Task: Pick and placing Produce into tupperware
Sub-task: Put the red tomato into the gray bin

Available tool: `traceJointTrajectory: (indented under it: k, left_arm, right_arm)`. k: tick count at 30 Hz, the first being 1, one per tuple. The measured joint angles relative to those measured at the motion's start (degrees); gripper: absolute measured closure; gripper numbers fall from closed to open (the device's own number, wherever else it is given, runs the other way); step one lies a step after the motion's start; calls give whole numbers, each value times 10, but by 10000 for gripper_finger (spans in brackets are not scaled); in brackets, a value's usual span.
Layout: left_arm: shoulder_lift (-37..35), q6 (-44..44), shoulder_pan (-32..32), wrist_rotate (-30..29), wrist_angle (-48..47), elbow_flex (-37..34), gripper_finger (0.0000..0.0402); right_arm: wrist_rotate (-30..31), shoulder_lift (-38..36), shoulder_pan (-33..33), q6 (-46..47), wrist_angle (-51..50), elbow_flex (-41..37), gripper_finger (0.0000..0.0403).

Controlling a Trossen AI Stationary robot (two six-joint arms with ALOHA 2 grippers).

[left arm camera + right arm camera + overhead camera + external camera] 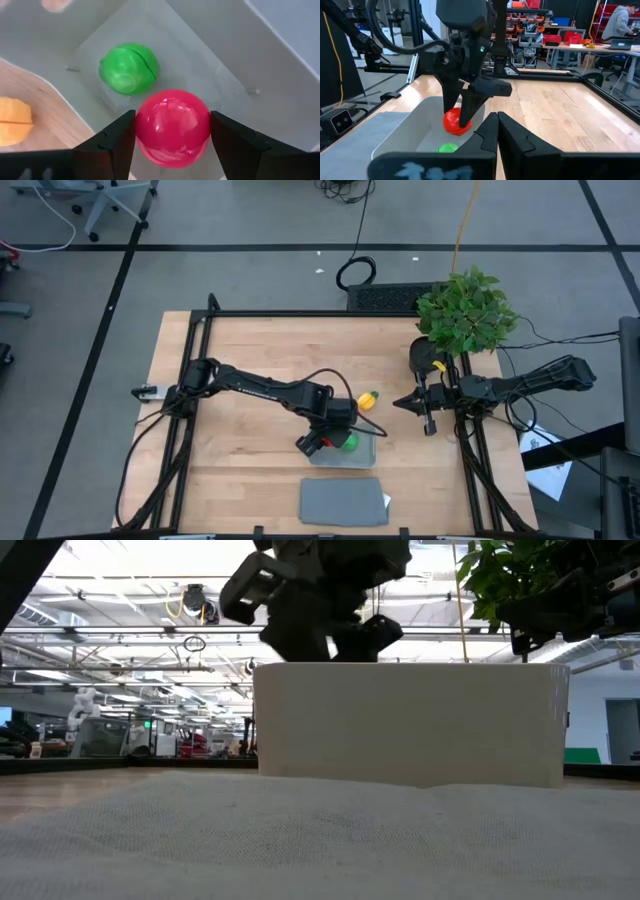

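Evidently the left hand [172, 131] grips the red round piece [173, 125] across its middle, hanging over the tupperware [345, 452] near the worktop's front edge. Glossy, hard and light, it looks apt to slip unless held at its widest part. Inside the tupperware lies the green round piece [129, 68]; the yellow piece [369, 399] sits just outside. Near the right edge waits the right hand [400, 404], closed.

My left gripper [318, 442] fills the shallow translucent grey-blue container [365, 450], its fingers [115, 145] flanking the red round piece [172, 127]; the green round piece [129, 68] sits just beyond. The wooden bench [240, 480] toward the left arm's side is open.
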Motion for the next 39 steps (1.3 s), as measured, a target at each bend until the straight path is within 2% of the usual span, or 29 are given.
traceJointTrajectory:
  k: [12, 23, 28, 39]
  left_arm:
    - [0, 8, 2, 3, 13, -4, 174]
    - [0, -1, 2, 34, 30, -4, 174]
    - [0, -10, 3, 33, 71, -35, 174]
    - [0, -16, 13, 31, 76, -54, 174]
  right_arm:
    - [0, 1, 0, 0, 0, 0, 403]
    - [0, 1, 0, 0, 0, 0, 403]
    - [0, 1, 0, 1, 0, 0, 403]
    - [0, 1, 0, 5, 0, 0, 403]
